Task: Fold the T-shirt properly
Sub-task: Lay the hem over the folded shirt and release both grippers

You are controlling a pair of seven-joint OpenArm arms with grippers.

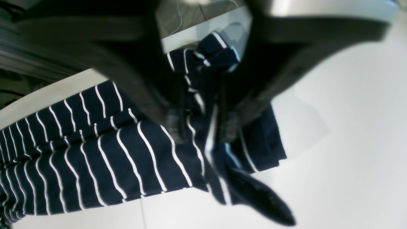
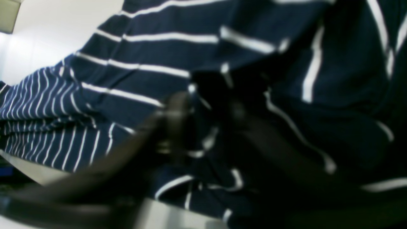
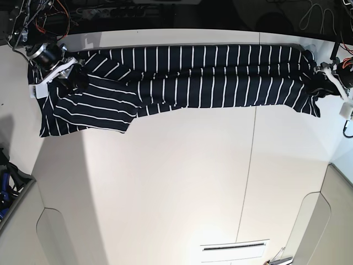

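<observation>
The dark navy T-shirt (image 3: 209, 74) with thin white stripes lies stretched in a long band along the table's far edge. One part spreads toward the near side at the left. My right gripper (image 3: 77, 80) sits on the shirt's left end. In the right wrist view its blurred fingers (image 2: 173, 122) stand apart with bunched T-shirt (image 2: 143, 47) fabric between them. My left gripper (image 3: 319, 83) is at the shirt's right end. In the left wrist view the left gripper (image 1: 201, 127) has its jaws parted around a hanging fold of the T-shirt (image 1: 95, 152).
The white table (image 3: 176, 176) has a seam running down its right half and rounded cut-outs at both near corners. Cables and electronics (image 3: 38, 14) lie beyond the far edge. A blue object (image 3: 4, 185) sits off the left edge.
</observation>
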